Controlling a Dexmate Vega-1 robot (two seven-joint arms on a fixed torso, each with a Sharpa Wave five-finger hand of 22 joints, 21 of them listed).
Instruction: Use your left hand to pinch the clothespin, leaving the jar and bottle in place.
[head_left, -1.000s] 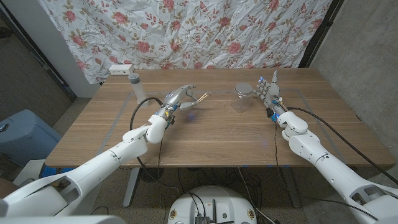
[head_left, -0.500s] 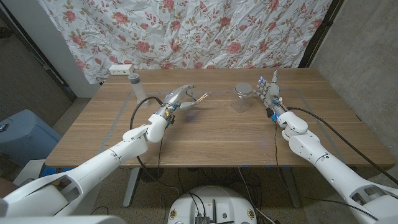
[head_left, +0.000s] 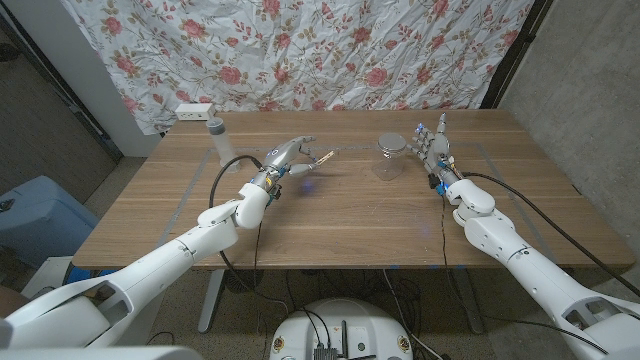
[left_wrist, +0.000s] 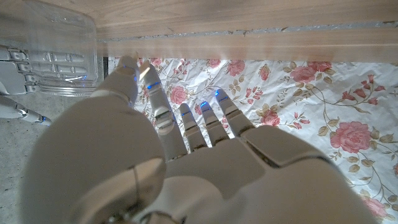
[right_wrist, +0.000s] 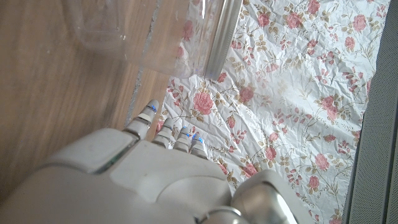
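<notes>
Pinching the clothespin (head_left: 322, 158) between thumb and a finger, my left hand (head_left: 287, 159) holds it above the bench (head_left: 350, 215), just left of the frame's centre, the pin's free end pointing toward upper right. My other fingers are spread. The glass jar (head_left: 389, 157) stands right of centre, just beside my right hand (head_left: 432, 146), which stands upright with fingers apart, gripping nothing. The bottle (head_left: 217, 138) stands in the upper left, near the bench's far edge.
</notes>
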